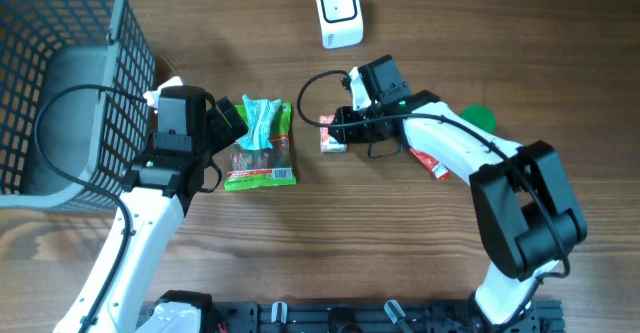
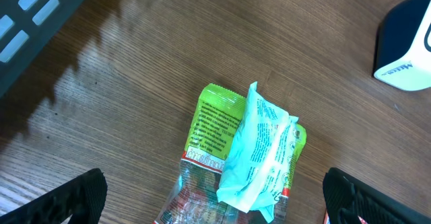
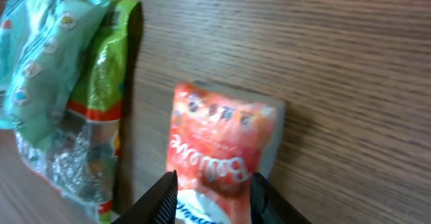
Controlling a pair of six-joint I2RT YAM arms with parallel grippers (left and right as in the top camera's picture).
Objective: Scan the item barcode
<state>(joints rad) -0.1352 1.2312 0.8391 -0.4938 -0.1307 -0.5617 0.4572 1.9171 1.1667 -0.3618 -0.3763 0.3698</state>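
The red packet (image 3: 219,140) lies flat on the wooden table (image 1: 450,33), near the middle, a bit below the white scanner (image 1: 338,11). It is small and shiny, bright red with white curly letters on it and a pale edge at the far end. I cannot see a barcode on the side that faces up. The right gripper (image 3: 214,197) is over its near end, with one black finger on each side and only a small gap, but I cannot tell if it is pinching the packet or just sitting around it. Just beside the red packet is a green packet (image 2: 212,126) with a blue-green packet (image 2: 259,150) lying on top. The left gripper (image 2: 215,207) hangs over those two with its fingers spread wide and holds nothing. A dark basket (image 1: 130,63) stands at the left.
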